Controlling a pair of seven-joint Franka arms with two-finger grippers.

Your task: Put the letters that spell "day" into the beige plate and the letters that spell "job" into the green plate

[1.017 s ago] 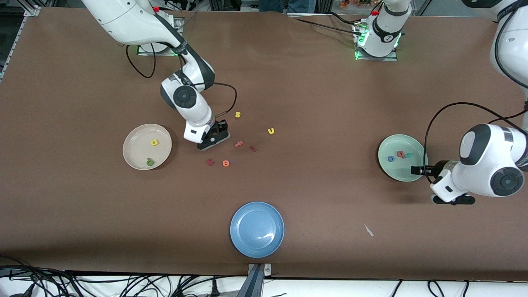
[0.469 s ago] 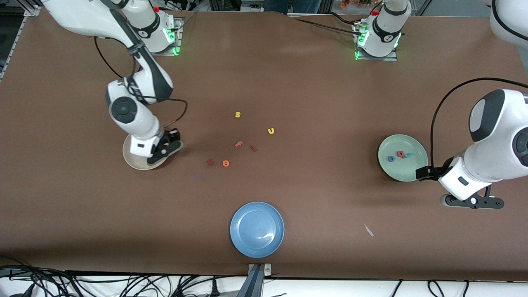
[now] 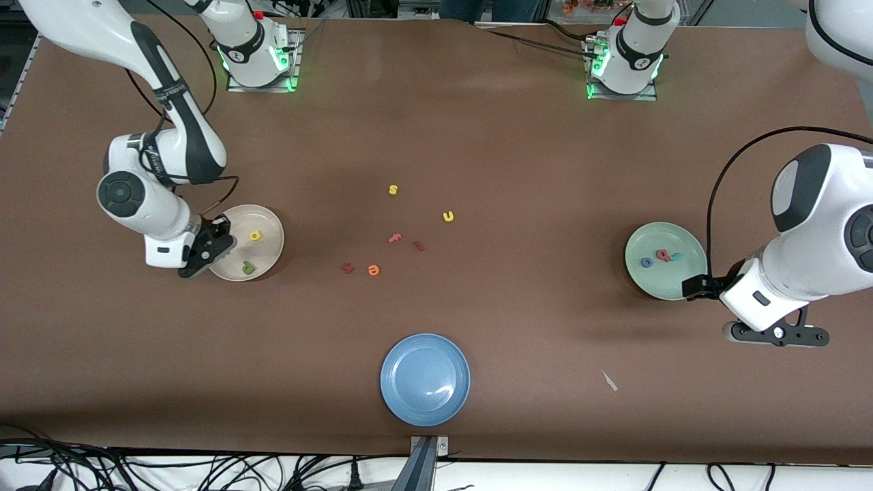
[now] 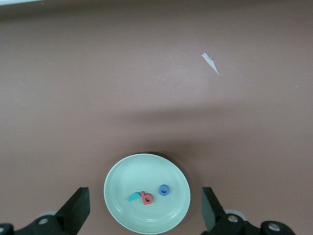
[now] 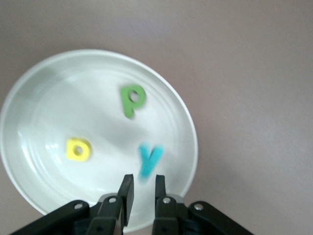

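Note:
The beige plate (image 3: 270, 249) (image 5: 58, 98) holds a yellow "a" (image 3: 255, 235) (image 5: 78, 149) and a green "d" (image 3: 248, 269) (image 5: 133, 100). My right gripper (image 3: 204, 256) (image 5: 142, 183) hangs over that plate's rim, its jaws a narrow gap apart. The teal "y" (image 5: 149, 159) shows blurred just past the tips, over the plate. The green plate (image 3: 672, 281) (image 4: 122, 196) holds the teal "j" (image 3: 675, 257) (image 4: 133, 197), pink "b" (image 3: 661, 255) (image 4: 146, 198) and blue "o" (image 3: 646, 262) (image 4: 164, 189). My left gripper (image 3: 777, 335) (image 4: 144, 208) is open, high beside the green plate.
A blue plate (image 3: 425, 378) sits near the front edge. Loose letters lie mid-table: yellow "s" (image 3: 393, 189), yellow "u" (image 3: 448, 216), pink "f" (image 3: 395, 238), a red piece (image 3: 419, 245), a dark red one (image 3: 347, 268), orange "e" (image 3: 372, 270). A white scrap (image 3: 609, 380) (image 4: 211, 62) lies nearer the camera.
My right arm swung from the loose letters to the beige plate's rim, and its jaws have parted slightly. My left gripper drew back from the green plate and rose.

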